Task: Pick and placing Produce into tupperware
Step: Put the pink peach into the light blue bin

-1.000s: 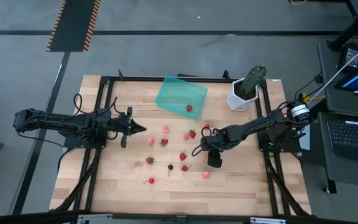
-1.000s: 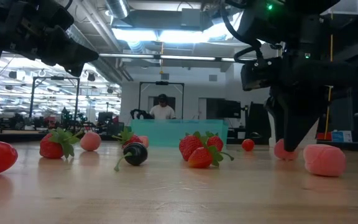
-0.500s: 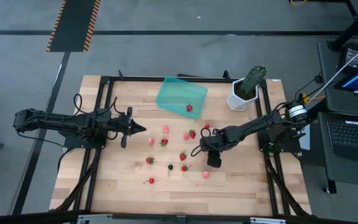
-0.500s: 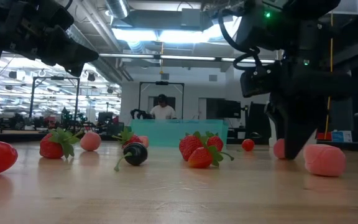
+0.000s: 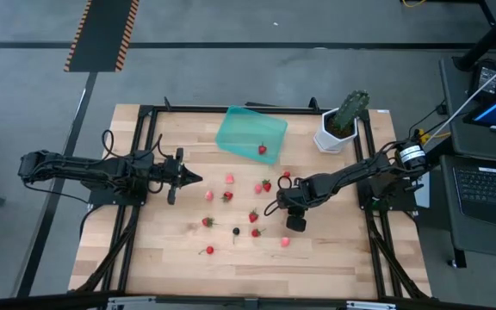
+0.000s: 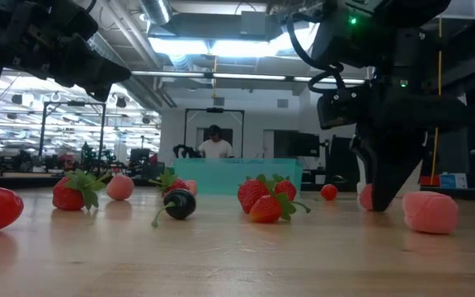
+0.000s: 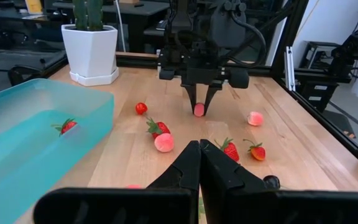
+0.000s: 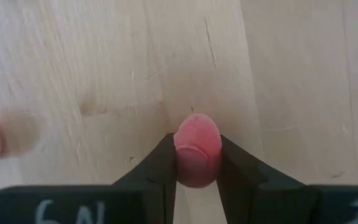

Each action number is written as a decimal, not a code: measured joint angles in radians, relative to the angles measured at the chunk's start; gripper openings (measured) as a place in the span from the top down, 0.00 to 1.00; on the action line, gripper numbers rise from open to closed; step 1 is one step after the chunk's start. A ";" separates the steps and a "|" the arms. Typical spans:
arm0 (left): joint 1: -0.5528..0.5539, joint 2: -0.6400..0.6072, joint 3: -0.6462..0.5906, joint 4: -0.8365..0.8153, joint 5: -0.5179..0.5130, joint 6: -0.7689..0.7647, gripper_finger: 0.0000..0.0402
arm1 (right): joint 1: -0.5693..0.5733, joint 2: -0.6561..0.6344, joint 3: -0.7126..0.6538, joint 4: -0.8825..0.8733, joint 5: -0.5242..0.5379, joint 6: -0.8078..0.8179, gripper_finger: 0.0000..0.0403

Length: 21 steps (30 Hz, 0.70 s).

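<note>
Loose produce lies across the wooden table: red strawberries (image 5: 228, 196) and pale pink pieces (image 5: 285, 242). The teal tupperware (image 5: 250, 131) stands at the far middle with one strawberry (image 5: 263, 149) inside. My right gripper (image 8: 197, 155) stands at the table's right middle, pointing down and shut on a pink berry (image 8: 197, 144). The left wrist view shows that berry (image 7: 199, 110) between its fingers. My left gripper (image 5: 198, 179) hovers shut over the left side, touching nothing. My right gripper pinches the pink berry by its two opposite sides (image 8: 180, 149) between its two fingers (image 8: 162, 167). The fingers come steeply from above. The berry sits at their free ends (image 7: 199, 112), its underside on the table top.
A green cactus in a white pot (image 5: 338, 127) stands at the far right corner. Another pale pink berry (image 6: 430, 212) lies close to my right gripper, toward the near edge. A black berry (image 5: 236, 231) and strawberries (image 5: 254, 215) lie at mid-table. Black frame rails border the table.
My right gripper has stayed over the same spot, and its fingers have drawn together onto the pink berry, which still lies on the table.
</note>
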 joint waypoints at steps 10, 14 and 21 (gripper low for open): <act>0.000 0.000 0.000 0.000 0.000 0.000 1.00 | 0.001 -0.155 -0.001 -0.005 -0.009 0.001 0.78; 0.000 0.000 0.000 0.000 0.000 0.000 1.00 | 0.001 -0.243 -0.001 -0.038 0.028 -0.004 0.78; 0.000 0.000 0.000 -0.002 0.000 0.000 1.00 | 0.016 -0.387 -0.001 -0.098 0.149 -0.011 0.78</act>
